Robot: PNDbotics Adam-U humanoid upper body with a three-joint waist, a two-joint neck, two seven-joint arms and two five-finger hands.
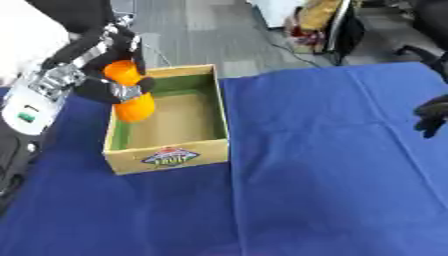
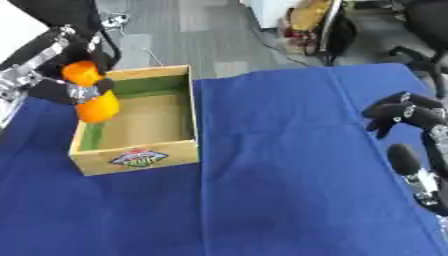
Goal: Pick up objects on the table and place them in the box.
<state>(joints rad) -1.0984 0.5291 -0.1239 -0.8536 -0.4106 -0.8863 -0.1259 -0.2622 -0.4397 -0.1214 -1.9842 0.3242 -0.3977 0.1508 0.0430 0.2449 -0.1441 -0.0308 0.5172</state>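
Observation:
My left hand [image 1: 112, 89] is shut on an orange object [image 1: 133, 108], holding it above the left wall of the open cardboard box [image 1: 171, 159]. The orange thing shows as two rounded lumps, one above and one below my fingers. The box stands on the blue cloth at the left, with a green inner lining and a brown floor; I see nothing lying inside it. My right hand [image 2: 404, 115] hovers over the cloth at the far right, fingers curled downward with nothing in them.
The blue cloth [image 1: 332, 170] covers the table and has creases across its middle. Beyond the far table edge lie grey floor, cables and chair legs [image 2: 332, 35].

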